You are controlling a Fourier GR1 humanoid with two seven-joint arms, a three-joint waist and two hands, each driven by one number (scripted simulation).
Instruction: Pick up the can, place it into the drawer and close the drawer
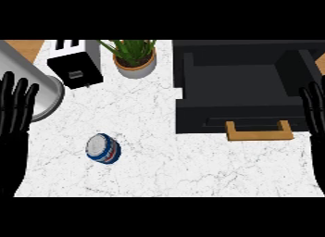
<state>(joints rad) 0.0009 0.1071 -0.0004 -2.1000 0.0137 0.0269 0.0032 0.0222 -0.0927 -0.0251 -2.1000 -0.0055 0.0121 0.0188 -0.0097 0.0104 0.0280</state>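
Can (103, 148) stands upright on the table (192, 171), left of centre: likely light, rigid, smooth-walled; grasp round its side. Drawer (236, 88) sits open, well apart to the right. Toaster (76, 65) and potted plant (134, 55) stand clear behind. Left hand (8, 120) and right hand (322, 120) rest spread, holding nothing.

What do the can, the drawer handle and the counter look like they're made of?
The can looks metal: silvery top, blue printed side. The drawer handle looks like wood or brass, being flat tan. The counter looks like marble, white with fine grey veins.
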